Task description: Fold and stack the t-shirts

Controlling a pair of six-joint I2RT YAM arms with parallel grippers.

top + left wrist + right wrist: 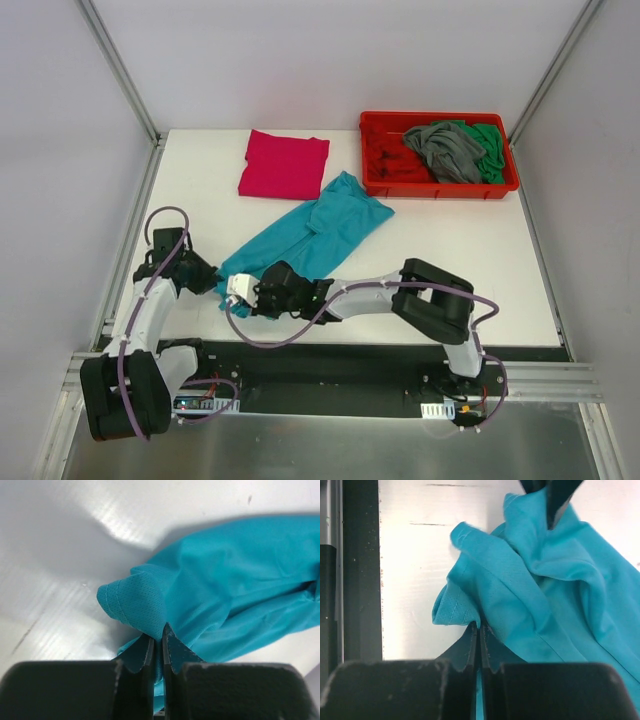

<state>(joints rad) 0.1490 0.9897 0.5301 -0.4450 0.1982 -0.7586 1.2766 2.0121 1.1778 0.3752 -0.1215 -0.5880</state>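
A teal-blue t-shirt (315,232) lies crumpled in a diagonal strip across the middle of the white table. My left gripper (214,277) is shut on its near-left hem (131,599), cloth pinched between the fingers. My right gripper (243,296) is shut on the same end of the shirt (530,580), a little nearer the front edge. A magenta-pink t-shirt (284,164) lies folded flat at the back. Grey (446,150) and green (488,146) shirts sit bunched in the red tray (380,183).
The red plastic tray stands at the back right. The table's front edge (330,345) runs just below both grippers. White enclosure walls with metal posts (120,70) bound the table on both sides.
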